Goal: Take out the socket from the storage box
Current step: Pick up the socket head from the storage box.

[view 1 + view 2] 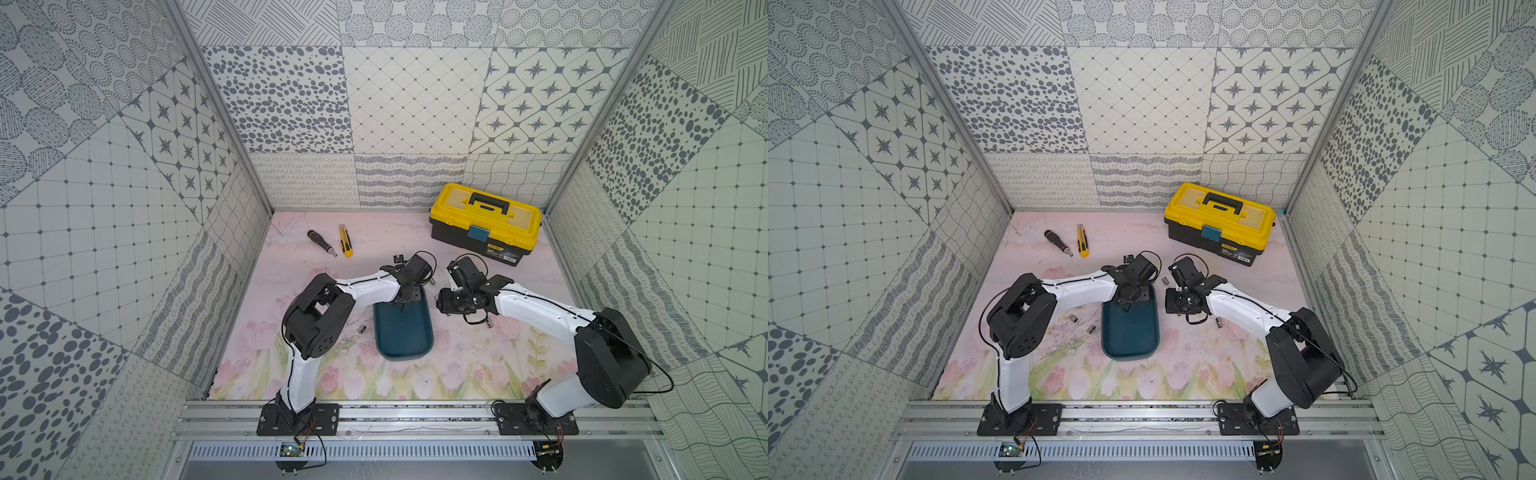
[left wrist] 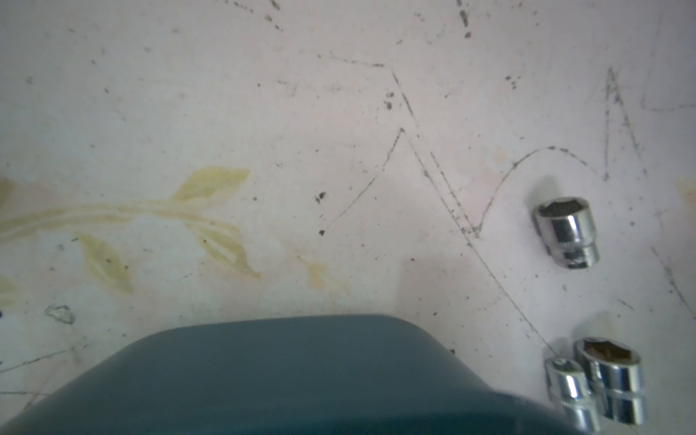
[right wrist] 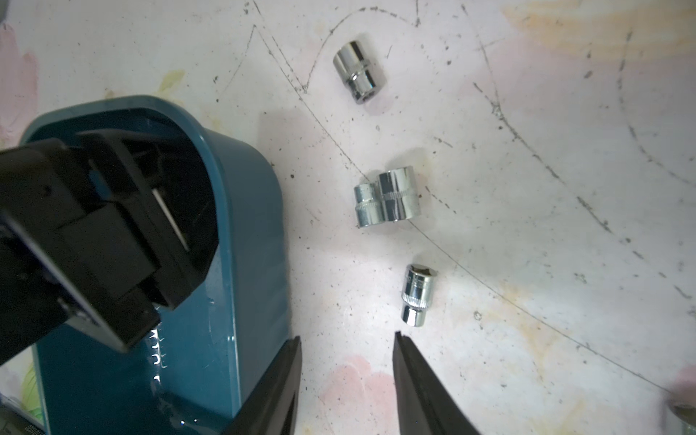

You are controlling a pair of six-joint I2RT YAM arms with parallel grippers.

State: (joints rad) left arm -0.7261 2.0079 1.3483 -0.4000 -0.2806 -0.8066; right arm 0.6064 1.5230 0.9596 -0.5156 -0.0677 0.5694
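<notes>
Box (image 1: 403,332), mid-mat (image 3: 527,188): visible floor bare, far end hidden by left gripper (image 1: 401,306) dipped inside, grip impossible to tell; right gripper (image 3: 347,337) spread, empty, above sockets (image 3: 399,196) lying outside just beside it; removal seemingly near complete.

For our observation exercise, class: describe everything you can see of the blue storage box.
The storage box is a shallow, lidless tub of glossy dark teal plastic, rectangular with rounded corners and a raised rim. It sits flat on the flowered mat between the two arms. No socket shows on its visible floor. The left arm's fingers dip into its far end, hiding that part; contact cannot be judged.
</notes>
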